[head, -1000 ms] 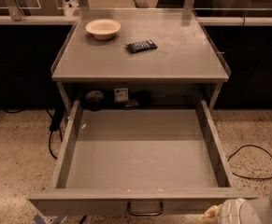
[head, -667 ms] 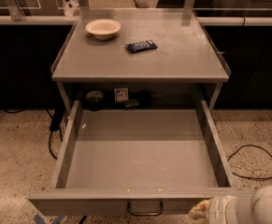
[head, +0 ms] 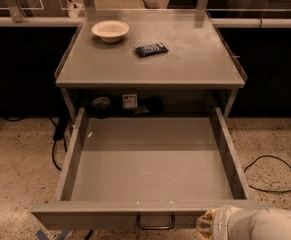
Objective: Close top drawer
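Observation:
The top drawer (head: 150, 169) is a wide grey metal tray pulled fully out toward me, with small items at its shaded back. Its front panel (head: 110, 218) runs along the bottom of the view with a dark wire pull (head: 155, 223) at its centre. My gripper (head: 210, 225) comes in at the bottom right, a white rounded arm end with a pale tip right of the pull, close against the front panel. Whether it touches the panel I cannot tell.
The grey cabinet top (head: 185, 59) carries a cream bowl (head: 110, 30) and a dark blue packet (head: 151, 49). Small dark items sit in the shaded back of the drawer (head: 130, 104). Black cables lie on the speckled floor at left (head: 57, 144) and right (head: 272, 176).
My arm has moved left along the bottom edge, toward the drawer's front panel and its pull. The drawer has just begun to move in, very slightly.

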`<state>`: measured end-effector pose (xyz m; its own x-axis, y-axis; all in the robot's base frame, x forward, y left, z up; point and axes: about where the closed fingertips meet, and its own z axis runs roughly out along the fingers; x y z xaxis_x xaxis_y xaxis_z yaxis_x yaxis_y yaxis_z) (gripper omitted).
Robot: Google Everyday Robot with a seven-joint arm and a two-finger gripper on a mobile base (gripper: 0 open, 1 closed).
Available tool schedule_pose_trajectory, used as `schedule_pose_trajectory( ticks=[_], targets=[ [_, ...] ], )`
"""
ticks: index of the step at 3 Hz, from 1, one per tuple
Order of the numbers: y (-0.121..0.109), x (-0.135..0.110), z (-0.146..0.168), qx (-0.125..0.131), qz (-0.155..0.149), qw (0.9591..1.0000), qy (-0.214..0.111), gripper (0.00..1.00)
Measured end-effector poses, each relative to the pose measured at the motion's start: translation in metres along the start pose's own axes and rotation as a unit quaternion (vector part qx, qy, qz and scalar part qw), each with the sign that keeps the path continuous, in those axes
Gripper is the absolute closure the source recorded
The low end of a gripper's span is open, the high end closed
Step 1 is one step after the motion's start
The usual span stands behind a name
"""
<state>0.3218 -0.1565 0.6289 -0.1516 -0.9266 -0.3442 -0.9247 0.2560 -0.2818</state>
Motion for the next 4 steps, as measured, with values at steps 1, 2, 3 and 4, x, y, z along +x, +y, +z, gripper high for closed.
schedule_pose_trajectory(
  ticks=[1,2,3,4],
  targets=[
    [-0.008,0.004,-0.004,0.056,0.005,0.998,0.028,1.0],
    [-0.039,0.013,-0.02,0.111,0.013,0.9922,0.055,1.0],
    [-0.039,0.013,-0.02,0.111,0.013,0.9922,0.055,1.0],
    [-0.048,0.011,-0.02,0.107,0.013,0.992,0.065,1.0]
  ],
)
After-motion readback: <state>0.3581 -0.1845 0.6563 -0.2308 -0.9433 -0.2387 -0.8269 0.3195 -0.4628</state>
